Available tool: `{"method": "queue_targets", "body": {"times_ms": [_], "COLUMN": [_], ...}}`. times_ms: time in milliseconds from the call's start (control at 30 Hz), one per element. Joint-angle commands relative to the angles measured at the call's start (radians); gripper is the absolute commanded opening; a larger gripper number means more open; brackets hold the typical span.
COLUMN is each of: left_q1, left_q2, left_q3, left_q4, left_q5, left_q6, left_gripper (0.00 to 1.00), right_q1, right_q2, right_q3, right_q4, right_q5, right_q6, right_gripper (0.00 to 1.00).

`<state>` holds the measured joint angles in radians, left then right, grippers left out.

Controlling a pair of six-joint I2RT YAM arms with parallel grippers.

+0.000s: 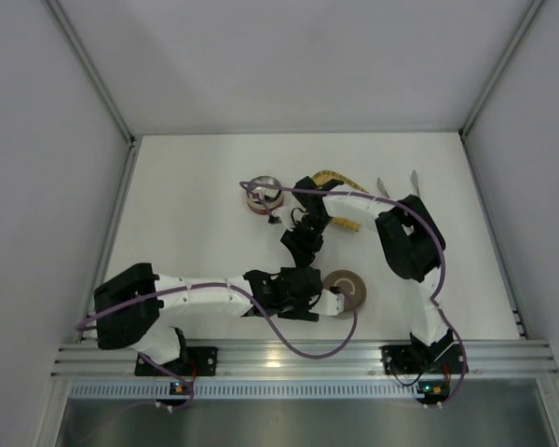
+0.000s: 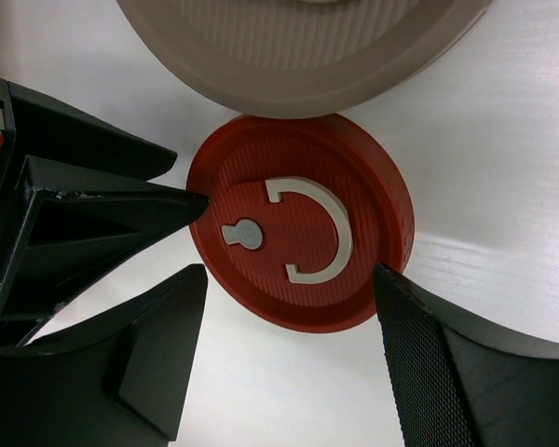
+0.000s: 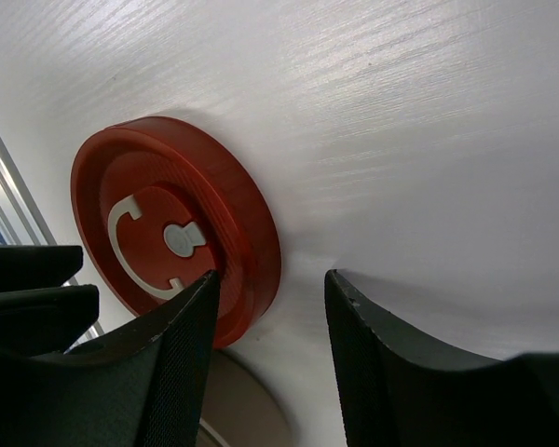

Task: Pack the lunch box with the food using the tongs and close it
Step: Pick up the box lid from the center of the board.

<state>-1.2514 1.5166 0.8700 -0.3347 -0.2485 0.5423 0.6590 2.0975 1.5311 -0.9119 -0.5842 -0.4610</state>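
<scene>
A red round lid with a white C-shaped clasp lies flat on the table, touching a beige ribbed disc. My left gripper is open, its fingers either side of the lid's near edge. My right gripper is also open beside the same lid; its left finger overlaps the rim and bare table shows in the gap. In the top view the left gripper covers the lid, next to the beige disc. The round lunch box tin stands further back. The slim silvery tongs lie at the back right. No food can be made out.
A yellow woven tray sits behind the right arm, partly hidden by it. The right gripper reaches in just above the left wrist, so both arms crowd the table's middle. The aluminium rail runs along the near edge.
</scene>
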Motion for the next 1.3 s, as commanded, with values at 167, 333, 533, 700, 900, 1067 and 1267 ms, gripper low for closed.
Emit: {"method": "queue_targets", "body": {"times_ms": [167, 333, 533, 700, 900, 1067, 1267], "left_q1": [-0.019, -0.023, -0.025, -0.025, -0.025, -0.025, -0.025], "left_q2": [0.066, 0.099, 0.109, 0.088, 0.063, 0.042, 0.033], "left_q3": [0.052, 0.054, 0.046, 0.053, 0.072, 0.078, 0.099], "left_q4": [0.079, 0.086, 0.102, 0.118, 0.114, 0.114, 0.094], "left_q5": [-0.064, -0.07, -0.123, -0.195, -0.258, -0.288, -0.281], "left_q6": [-0.05, -0.056, -0.048, 0.008, 0.056, 0.067, 0.081], "left_gripper": [0.76, 0.76, 0.75, 0.75, 0.75, 0.74, 0.73], "right_q1": [0.028, 0.033, 0.056, 0.07, 0.079, 0.083, 0.088], "right_q2": [-0.007, -0.007, -0.013, -0.025, -0.033, -0.037, -0.036], "right_q3": [-0.06, -0.083, -0.1, -0.12, -0.137, -0.149, -0.143], "right_q4": [0.033, 0.039, 0.041, 0.053, 0.057, 0.062, 0.057], "right_q5": [0.026, 0.026, 0.047, 0.061, 0.076, 0.081, 0.09], "right_q6": [-0.004, -0.005, -0.034, -0.05, -0.064, -0.071, -0.074], "right_gripper": [0.49, 0.47, 0.44, 0.42, 0.41, 0.4, 0.39]}}
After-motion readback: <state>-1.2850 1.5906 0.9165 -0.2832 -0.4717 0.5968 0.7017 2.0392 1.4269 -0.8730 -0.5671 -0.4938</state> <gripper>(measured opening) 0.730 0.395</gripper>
